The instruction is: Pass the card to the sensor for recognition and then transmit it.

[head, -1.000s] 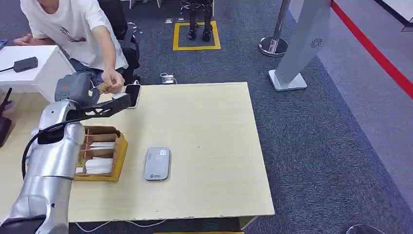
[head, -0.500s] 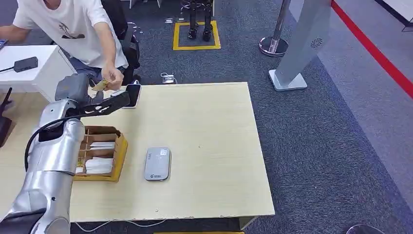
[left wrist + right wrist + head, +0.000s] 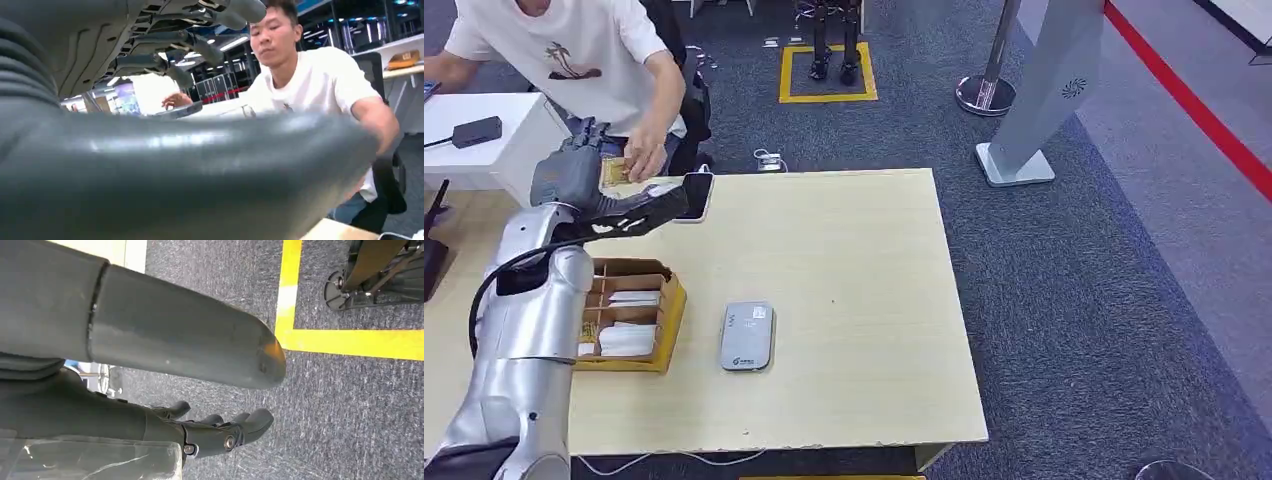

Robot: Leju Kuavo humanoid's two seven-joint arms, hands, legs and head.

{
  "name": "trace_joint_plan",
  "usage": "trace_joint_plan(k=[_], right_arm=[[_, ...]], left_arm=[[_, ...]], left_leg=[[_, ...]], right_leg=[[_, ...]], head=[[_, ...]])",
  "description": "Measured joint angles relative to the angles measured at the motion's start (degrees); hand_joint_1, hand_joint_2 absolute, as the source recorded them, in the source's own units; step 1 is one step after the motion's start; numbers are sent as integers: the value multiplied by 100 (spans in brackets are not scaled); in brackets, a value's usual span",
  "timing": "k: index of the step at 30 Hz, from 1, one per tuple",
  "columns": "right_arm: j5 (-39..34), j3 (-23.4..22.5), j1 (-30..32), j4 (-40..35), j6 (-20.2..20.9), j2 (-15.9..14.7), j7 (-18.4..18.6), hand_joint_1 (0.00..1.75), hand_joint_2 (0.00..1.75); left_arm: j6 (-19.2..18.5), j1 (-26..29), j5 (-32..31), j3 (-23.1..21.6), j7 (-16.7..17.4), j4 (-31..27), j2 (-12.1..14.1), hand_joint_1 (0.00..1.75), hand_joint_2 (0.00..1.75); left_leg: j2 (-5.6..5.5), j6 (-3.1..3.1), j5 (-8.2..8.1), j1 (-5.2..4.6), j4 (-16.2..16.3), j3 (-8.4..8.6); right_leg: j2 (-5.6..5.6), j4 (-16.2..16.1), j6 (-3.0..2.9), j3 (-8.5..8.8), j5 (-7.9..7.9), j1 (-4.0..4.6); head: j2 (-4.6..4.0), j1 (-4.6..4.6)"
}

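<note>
Left hand (image 3: pixel 639 205) reaches empty, fingers apart, over the table's (image 3: pixel 854 260) far-left edge; person's hand (image 3: pixel 642 160) seemingly holds the card (image 3: pixel 614 172); right hand (image 3: pixel 220 432) hangs empty, fingers loosely apart.

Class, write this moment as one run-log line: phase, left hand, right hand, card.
phase: handover | left hand: raised, open | right hand: hanging, open | tan card: in person's hand | grey sensor box: untouched on table

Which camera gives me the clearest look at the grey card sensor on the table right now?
The head view. The grey card sensor lies flat and unobstructed on the table, just right of the cardboard box. The left wrist view looks past the left hand toward a person; the right wrist view faces carpet. Neither includes the sensor.
</note>
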Motion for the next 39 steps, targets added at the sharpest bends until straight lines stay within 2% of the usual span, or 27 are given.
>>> trace_joint_plan(k=[3,4,14,18,24,28,32,36,39], right_arm=[[-17,0,1,0,0,0,-15,0,0],[-33,0,1,0,0,0,-15,0,0],[-211,-2,0,9,-214,0,-262,0,0],[-411,-2,3,37,-254,0,-406,0,0],[-584,-2,3,63,-267,-2,-472,0,0],[-726,0,10,72,-293,-2,-503,0,0],[-758,0,8,87,-297,-2,-516,0,0],[-815,0,28,94,-313,-2,-529,0,0],[-824,0,31,111,-339,-2,-549,0,0]], left_arm=[[-61,141,135,2,-65,-272,2,0,0],[-83,210,186,2,-96,-383,2,0,175],[-159,1004,926,133,-175,-1419,4,0,175],[-136,1524,1322,170,-229,-1955,-2,0,175],[-19,2215,1530,170,-295,-2682,-22,0,175],[184,2734,1692,170,-323,-3368,-114,0,175],[268,3051,1713,171,-326,-3793,-172,0,175],[704,3579,1871,293,-339,-4472,-332,0,175],[1025,3988,2058,472,-535,-5097,-544,0,175]], left_leg=[[1,0,0,0,0,0],[0,0,0,0,0,0],[-2,0,0,0,-2,-1],[1,-1,-1,0,-2,-1],[0,-2,-3,0,-2,-1],[2,-2,-3,0,-2,0],[-1,-1,-4,0,-3,-4],[6,-2,-6,0,-4,-1],[5,3,-10,0,-3,-3]], right_leg=[[0,0,0,0,0,0],[0,0,0,0,0,0],[-3,0,0,0,-1,0],[-1,0,0,0,-1,0],[-2,0,3,0,-5,0],[0,-1,3,-2,-6,0],[-4,-1,3,0,-7,0],[4,-1,3,0,-7,0],[1,-2,7,-1,-13,0]], head=[[0,0],[0,0],[0,0],[0,7],[0,0],[0,0],[0,0],[0,0],[0,-2]])
